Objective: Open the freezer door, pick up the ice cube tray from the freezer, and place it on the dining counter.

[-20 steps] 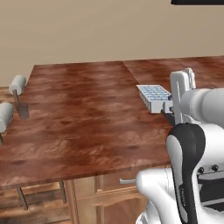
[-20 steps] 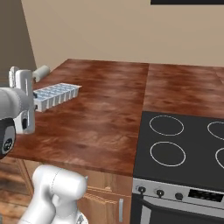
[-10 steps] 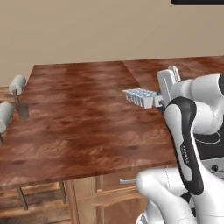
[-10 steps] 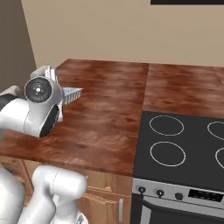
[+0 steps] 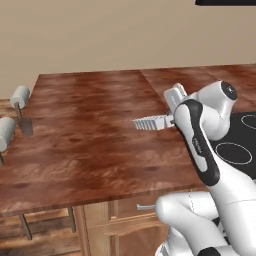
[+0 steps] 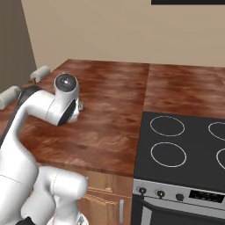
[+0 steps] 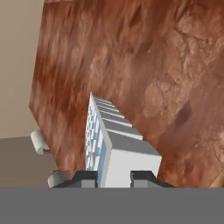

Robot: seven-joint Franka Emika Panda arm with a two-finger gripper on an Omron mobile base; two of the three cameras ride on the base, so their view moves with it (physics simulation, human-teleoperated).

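Observation:
My gripper [image 7: 114, 177] is shut on one end of the ice cube tray [image 7: 116, 144], a pale blue-white tray held open side up, somewhat tilted. In the left base view the ice cube tray [image 5: 150, 122] sticks out to the left of the gripper [image 5: 169, 120], low over the middle of the dining counter [image 5: 85, 135], a glossy reddish-brown wood top. From the right base view my own arm [image 6: 61, 105] covers the tray. The dining counter [image 7: 153, 65] runs below the tray in the hand view. The freezer and the freezer door are out of view.
Two grey-topped stools [image 5: 20, 96] [image 5: 6, 129] stand at the counter's left edge. A black cooktop [image 6: 184, 145] with ring burners lies to the right of the counter, above an oven front. A beige wall runs behind.
The arm has swung the tray leftward and lower, from the counter's right part toward its middle. The grip on the tray has stayed shut.

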